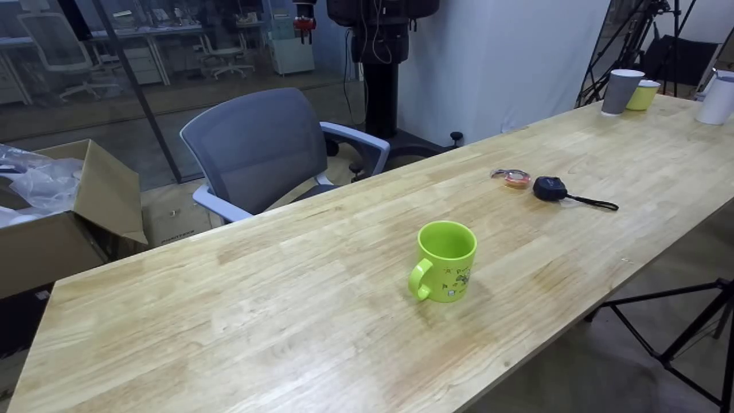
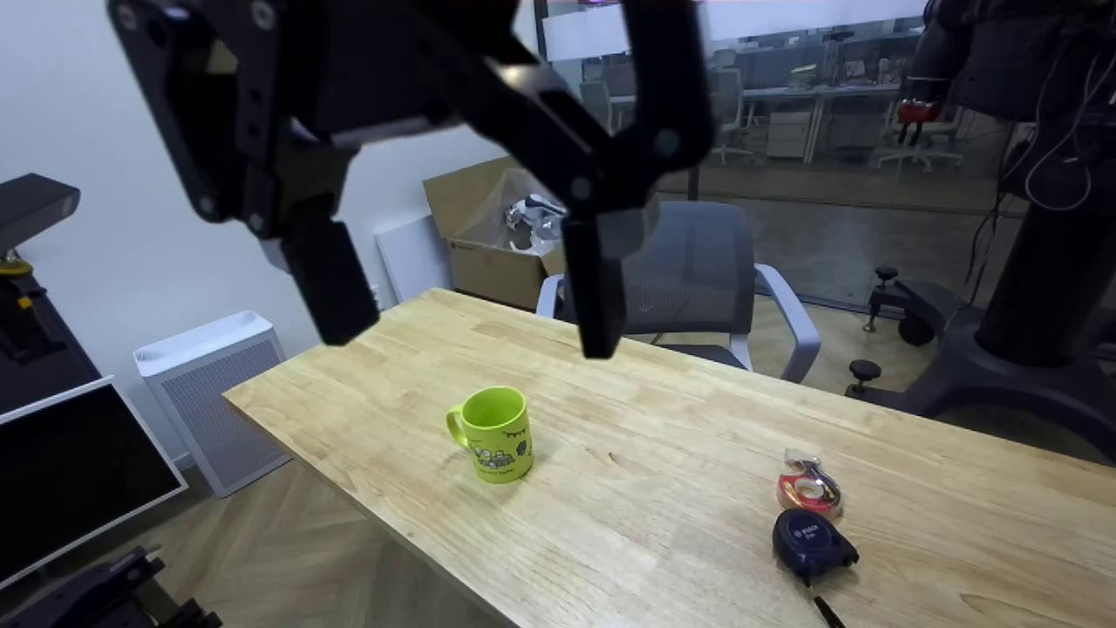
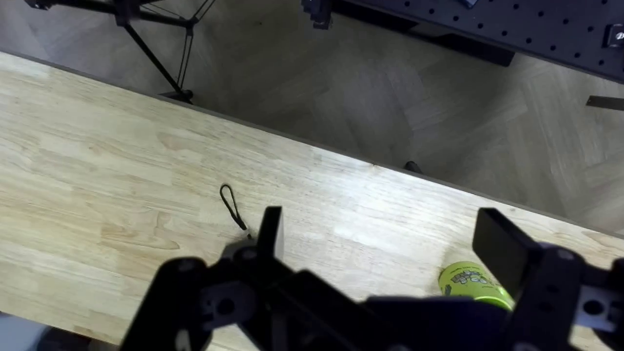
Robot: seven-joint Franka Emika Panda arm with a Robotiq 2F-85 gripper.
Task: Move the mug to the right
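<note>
My pincer (image 2: 472,342) hangs down from the top edge of an exterior view, near that camera and a little blurred. My two fingers (image 2: 333,283) are spread wide, their dark tips pointing down at a slight slant, and I hold only air between them. In the wrist view they show along the bottom edge, one tip on each side, with the pale wood of the table (image 1: 229,321) visible through the gap.

The mug (image 1: 444,267) stands upright on the table, well apart from my fingers. In both exterior views its handle points to the left of the picture and its mouth faces up, showing the green inner wall; dark drawings cover part of its outside. In the wrist view it sits low on the right, partly hidden behind my finger on that side.

Toward the far end of the table, a grey cup (image 1: 620,94) with a white rim partly covers a yellow cup (image 1: 643,97) behind it; I cannot tell whether they touch. A white container (image 1: 715,102) stands near them, cut off by the picture's edge. What these three hold is hidden from me. Past the table's edge, a cardboard box (image 1: 46,252) with its flaps spread holds clear plastic (image 1: 51,186) and white and dark bits I cannot make out. Between the mug and the cups lie a roll of tape (image 1: 517,179) and a tape measure (image 1: 549,189), just beside each other.
</note>
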